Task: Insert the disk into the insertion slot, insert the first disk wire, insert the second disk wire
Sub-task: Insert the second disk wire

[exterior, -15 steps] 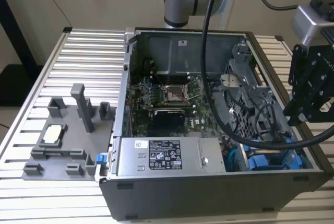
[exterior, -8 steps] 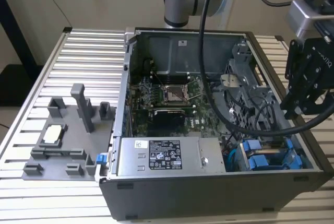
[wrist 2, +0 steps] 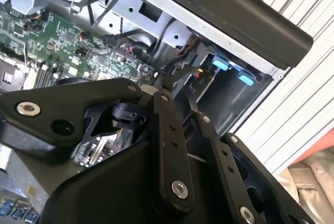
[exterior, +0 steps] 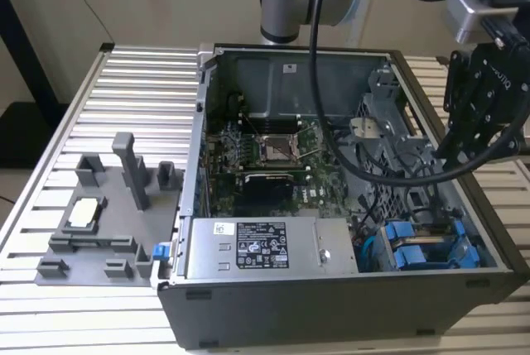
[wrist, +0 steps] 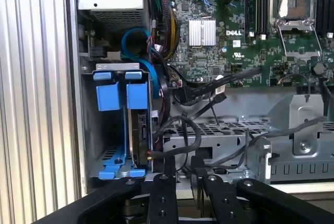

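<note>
The disk (wrist: 141, 130) sits edge-on in its bright blue carrier inside the insertion slot (wrist: 86, 130) of the grey drive cage, beside a second blue carrier (wrist: 107, 96). In the exterior view the disk's blue tab (exterior: 399, 232) lies at the case's lower right. Loose black wires (wrist: 195, 130) curl beside the cage, and one connector (wrist: 151, 154) rests at the disk's edge; I cannot tell whether it is plugged in. My gripper (wrist: 183, 165) hovers above the case's right rim (exterior: 460, 146), apart from the disk. Its fingers (wrist 2: 166, 104) are partly open with nothing between them.
A grey power-supply box (exterior: 265, 247) with a white label fills the case's front. The green motherboard (exterior: 265, 156) lies behind it. A grey fixture (exterior: 99, 223) stands on the slatted table at the exterior view's left. The arm's black cable (exterior: 331, 123) hangs over the case.
</note>
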You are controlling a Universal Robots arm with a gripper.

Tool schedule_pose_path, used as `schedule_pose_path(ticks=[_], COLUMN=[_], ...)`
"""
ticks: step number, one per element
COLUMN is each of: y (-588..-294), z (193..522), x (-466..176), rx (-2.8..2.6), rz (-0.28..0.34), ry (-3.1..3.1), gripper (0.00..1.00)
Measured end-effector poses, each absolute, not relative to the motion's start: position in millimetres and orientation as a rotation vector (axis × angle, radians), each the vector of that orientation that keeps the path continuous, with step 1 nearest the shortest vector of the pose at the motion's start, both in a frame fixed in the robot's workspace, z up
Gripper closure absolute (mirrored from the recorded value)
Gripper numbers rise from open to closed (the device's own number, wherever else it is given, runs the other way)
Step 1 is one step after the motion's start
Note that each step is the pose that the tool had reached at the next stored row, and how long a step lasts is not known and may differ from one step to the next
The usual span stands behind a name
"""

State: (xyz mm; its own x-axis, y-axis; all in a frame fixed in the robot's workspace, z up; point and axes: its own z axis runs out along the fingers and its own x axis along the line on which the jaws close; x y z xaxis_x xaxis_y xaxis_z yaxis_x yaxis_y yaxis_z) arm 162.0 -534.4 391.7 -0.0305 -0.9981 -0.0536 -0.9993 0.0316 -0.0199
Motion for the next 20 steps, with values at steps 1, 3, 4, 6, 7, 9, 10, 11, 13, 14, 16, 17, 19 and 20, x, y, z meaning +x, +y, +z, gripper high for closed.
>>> schedule_pose_path(ticks=[1, 3, 4, 6, 7, 9, 10, 11, 13, 14, 16, 17, 19, 20], y=[-533.6, -533.5, -533.5, -533.5, -533.5, -533.5, -533.5, -533.5, -533.5, -533.5, -533.5, -533.5, -533.5, -533.5], z=[391.7, 391.6, 391.5, 391.5, 391.3, 390.8, 390.6, 390.3, 389.8, 389.5, 388.7, 388.3, 387.4, 386.9], x=[161.3, 159.0, 157.8, 154.8, 153.0, 148.6, 146.3, 144.0, 139.0, 136.3, 130.9, 128.5, 123.3, 120.9], rx=[-2.150, -2.150, -2.150, -2.150, -2.150, -2.150, -2.150, -2.150, -2.150, -2.150, -2.150, -2.150, -2.150, -2.150], rz=[0.036, 0.036, 0.036, 0.035, 0.035, 0.036, 0.036, 0.036, 0.036, 0.036, 0.035, 0.036, 0.036, 0.035], ry=[2.218, 2.218, 2.218, 2.218, 2.218, 2.218, 2.218, 2.218, 2.218, 2.218, 2.218, 2.218, 2.218, 2.218], gripper=[0.73, 0.73, 0.73, 0.73, 0.73, 0.73, 0.73, 0.73, 0.73, 0.73, 0.73, 0.73, 0.73, 0.73])
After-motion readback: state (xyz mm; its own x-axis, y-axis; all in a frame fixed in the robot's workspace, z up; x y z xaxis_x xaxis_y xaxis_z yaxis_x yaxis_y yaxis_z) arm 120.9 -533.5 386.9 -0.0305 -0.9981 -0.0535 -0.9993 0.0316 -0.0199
